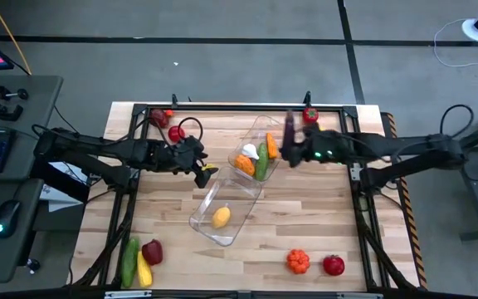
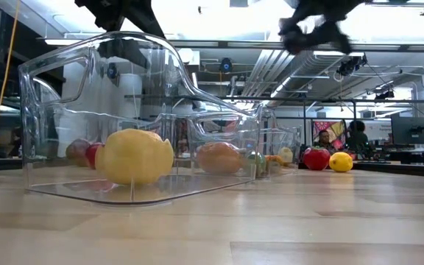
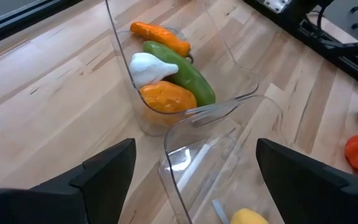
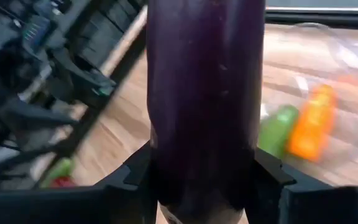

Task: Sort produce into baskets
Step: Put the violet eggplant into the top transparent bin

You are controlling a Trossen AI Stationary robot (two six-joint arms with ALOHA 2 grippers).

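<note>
Right end effector point(image 1: 290, 143) pinches an eggplant point(image 1: 290, 129) just beside the vegetable basket point(image 1: 274, 124). Released early, it could strike the rim and roll off. Left end effector point(image 1: 203, 166) hangs spread.

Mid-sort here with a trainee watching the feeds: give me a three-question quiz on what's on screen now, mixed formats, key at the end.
1. True or false: the right claw is shut on an eggplant.
2. Multiple choice: the near bin holds A) a lemon B) a carrot C) a tomato.
3. Fill in: the left claw is ____ and holds nothing.

Key: 1 true. 2 A. 3 open. The far bin holds the carrot, cucumber, garlic and an orange piece.
</note>
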